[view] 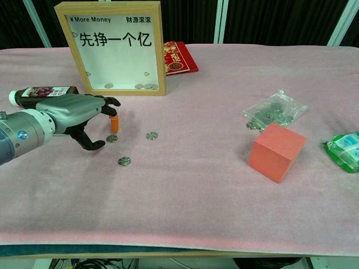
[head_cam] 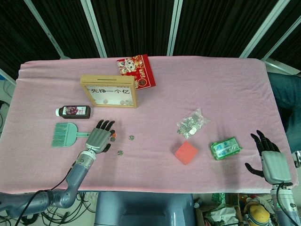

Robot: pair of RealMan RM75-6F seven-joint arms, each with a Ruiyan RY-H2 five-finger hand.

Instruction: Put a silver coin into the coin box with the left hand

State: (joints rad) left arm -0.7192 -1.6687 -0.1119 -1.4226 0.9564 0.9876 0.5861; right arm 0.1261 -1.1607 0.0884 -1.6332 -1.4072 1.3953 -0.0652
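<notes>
left hand: the grey left hand [view: 76, 115] hovers low over the pink cloth-covered bench [head_cam: 155, 179], fingers [view: 106, 102] curled downward with an orange-tipped one [view: 114, 123] pointing at the cloth; it holds nothing that I can see
silver coins: three small round silver coins lie loose on the cloth; one [view: 111, 138] lies just beside the orange fingertip, whether touching I cannot tell; another [view: 151, 135] lies a little to the right, and the third [view: 124, 161] nearer the front edge
coin box: the wooden-framed coin box with a clear front and black Chinese lettering [view: 115, 47] stands upright just beyond the left hand, a few coins resting at its bottom
bottle: a dark bottle with a white cap [head_cam: 73, 111] lies on its side left of the box, beyond the hand
brush: a teal hand brush [head_cam: 63, 133] lies flat just left of the hand
red packet: a red printed booklet [head_cam: 137, 70] lies behind the box on the far side
coin bag: a clear plastic bag of coins [head_cam: 192, 123] sits right of centre
cube: an orange-pink foam cube [view: 276, 151] stands near the bag, on its near side
green pack: a green plastic packet [head_cam: 225, 148] lies to the right of the cube
right hand: the right hand [head_cam: 269, 157] is at the near right corner, fingers spread, empty
</notes>
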